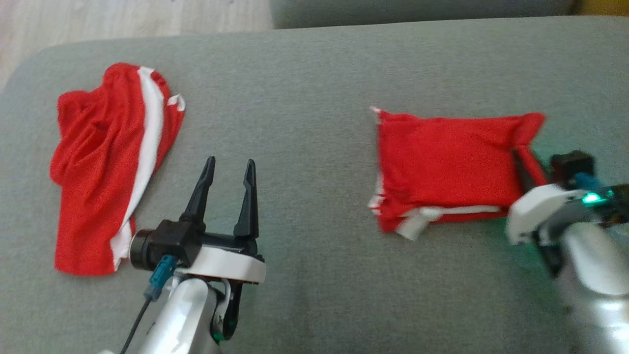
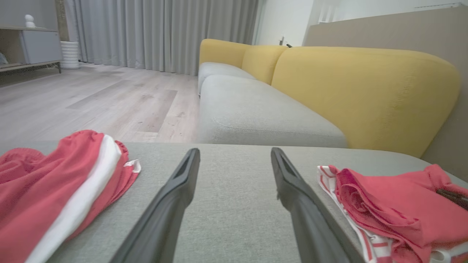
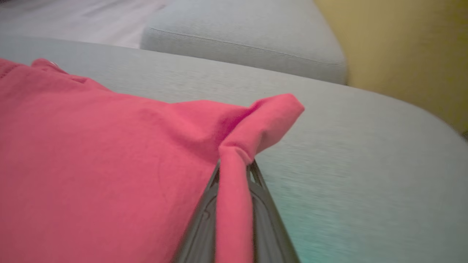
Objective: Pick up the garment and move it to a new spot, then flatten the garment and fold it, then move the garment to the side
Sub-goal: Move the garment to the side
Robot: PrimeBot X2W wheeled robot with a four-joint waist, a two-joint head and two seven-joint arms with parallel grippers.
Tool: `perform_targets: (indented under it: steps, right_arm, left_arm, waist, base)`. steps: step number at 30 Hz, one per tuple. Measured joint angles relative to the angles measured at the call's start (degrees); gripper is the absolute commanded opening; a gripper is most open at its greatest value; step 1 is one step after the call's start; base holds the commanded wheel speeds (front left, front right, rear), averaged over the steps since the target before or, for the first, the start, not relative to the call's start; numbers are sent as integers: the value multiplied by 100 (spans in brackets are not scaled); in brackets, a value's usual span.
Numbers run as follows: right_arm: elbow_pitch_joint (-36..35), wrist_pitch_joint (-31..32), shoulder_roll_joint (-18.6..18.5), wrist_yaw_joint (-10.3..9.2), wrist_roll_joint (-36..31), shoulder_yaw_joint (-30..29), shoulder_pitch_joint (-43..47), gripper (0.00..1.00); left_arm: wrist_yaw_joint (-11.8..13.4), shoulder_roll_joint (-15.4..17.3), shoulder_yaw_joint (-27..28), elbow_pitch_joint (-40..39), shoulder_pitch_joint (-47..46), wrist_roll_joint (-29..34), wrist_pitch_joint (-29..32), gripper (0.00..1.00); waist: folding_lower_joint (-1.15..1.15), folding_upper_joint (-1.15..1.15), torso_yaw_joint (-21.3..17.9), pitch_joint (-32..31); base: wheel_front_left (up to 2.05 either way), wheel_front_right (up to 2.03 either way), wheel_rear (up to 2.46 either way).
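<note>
A folded red garment [image 1: 447, 164] with white trim lies on the right half of the grey cushion [image 1: 304, 123]. My right gripper [image 1: 522, 164] is shut on its right edge, near the back corner. In the right wrist view a strip of the red cloth [image 3: 234, 190] runs pinched between the two dark fingers, and the garment's corner [image 3: 270, 117] is bunched up just past the gripper [image 3: 234, 166]. My left gripper [image 1: 230, 169] hovers open over the middle of the cushion, holding nothing. In the left wrist view the gripper [image 2: 234, 153] points at bare cushion, with the folded garment [image 2: 395, 204] to its right.
A second red garment with a white stripe [image 1: 110, 162] lies crumpled on the cushion's left end [image 2: 55, 193]. Beyond the cushion are a grey sofa seat [image 2: 256, 117] with yellow backrests [image 2: 362, 95] and wooden floor [image 2: 91, 102].
</note>
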Motion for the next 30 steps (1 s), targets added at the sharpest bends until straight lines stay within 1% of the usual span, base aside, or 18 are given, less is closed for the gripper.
perform_targets:
  steps: [4, 8, 12, 14, 16, 18, 23, 25, 29, 30]
  right_arm:
    - [-268, 159, -859, 0, 15, 302, 48, 0]
    - [-437, 313, -1727, 0, 178, 344, 109, 0]
    - [-291, 348, -2542, 0, 238, -19, 83, 0]
    - [-166, 275, -2832, 0, 154, -230, 45, 0]
    - [-18, 234, -2964, 0, 36, -443, -81, 0]
    - [107, 183, -2992, 0, -73, -578, -209, 0]
    - [289, -11, -2986, 0, -267, -790, -276, 0]
    - [337, -55, -2973, 0, -380, -873, -297, 0]
    - [426, -60, -2876, 0, -555, -1057, -400, 0]
    - [427, -89, -2835, 0, -595, -1124, -413, 24]
  left_arm:
    - [3, -1, -12, -5, -1, 0, 0, 100]
    - [0, -1, -1, -49, -16, 10, 0, 100]
    - [-37, -1, -4, -92, -185, 10, 0, 100]
    - [-49, -3, 1, -132, -302, 16, 0, 100]
    - [-58, -4, 29, -126, -388, 35, 0, 100]
    - [-93, -5, 67, -109, -416, 88, 0, 100]
    - [-107, -4, 154, -110, -458, 89, 0, 100]
    - [-151, -4, 177, -109, -460, 115, 0, 100]
    - [-156, -5, 198, -107, -459, 119, 0, 100]
    - [-156, -5, 204, -104, -459, 119, 0, 100]
  waist:
    - [-1, 0, -185, -2]
    - [0, 0, -265, 182]
    - [0, 0, -276, 432]
    - [0, 0, -262, 569]
    - [0, 0, -245, 708]
    - [1, 0, -215, 822]
    - [1, 0, -114, 991]
    - [1, 0, -95, 1023]
    - [1, 0, -78, 1006]
    - [1, 0, -79, 990]
  base:
    - [0, 0, 0]
    - [0, 0, 0]
    - [0, 0, 0]
    - [0, 0, 0]
    - [0, 0, 0]
    - [0, 0, 0]
    - [0, 0, 0]
    - [0, 0, 0]
    - [0, 0, 0]
    - [0, 0, 0]
